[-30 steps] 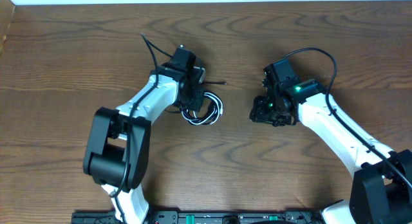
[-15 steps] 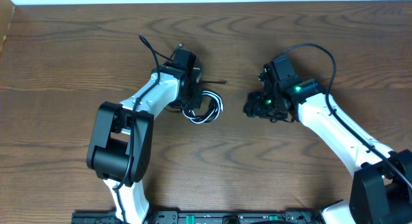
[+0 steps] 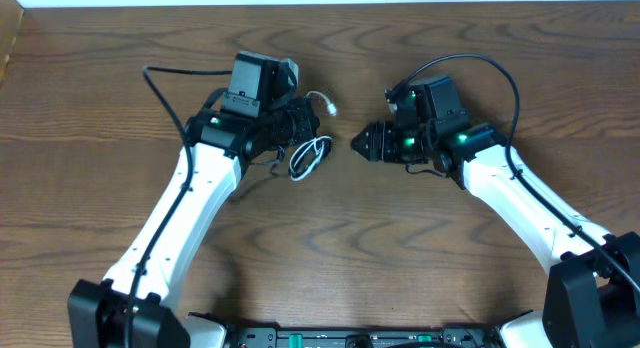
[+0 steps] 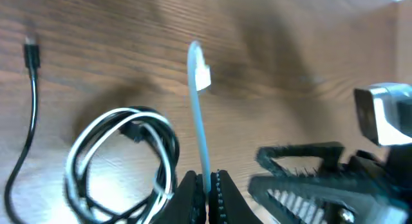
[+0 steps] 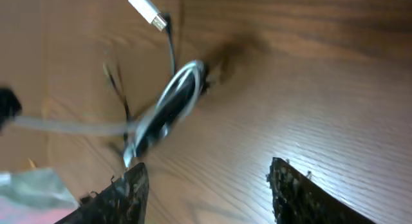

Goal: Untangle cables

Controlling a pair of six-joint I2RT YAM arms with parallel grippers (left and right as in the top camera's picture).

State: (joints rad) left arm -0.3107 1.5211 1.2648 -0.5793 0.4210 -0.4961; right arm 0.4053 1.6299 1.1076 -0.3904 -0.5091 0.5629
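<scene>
Left end effector (image 4: 205,185) pinches white cable (image 4: 201,130) beside coil (image 5: 170,102), apparently to free it; right end effector (image 5: 209,188) hovers wide-spread near coil.

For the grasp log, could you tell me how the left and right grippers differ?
The left gripper has jaws shut on a white cable; the right gripper has jaws open and empty. The left gripper is by the cable coil; the right gripper stands apart from it. Both have black jaws.
</scene>
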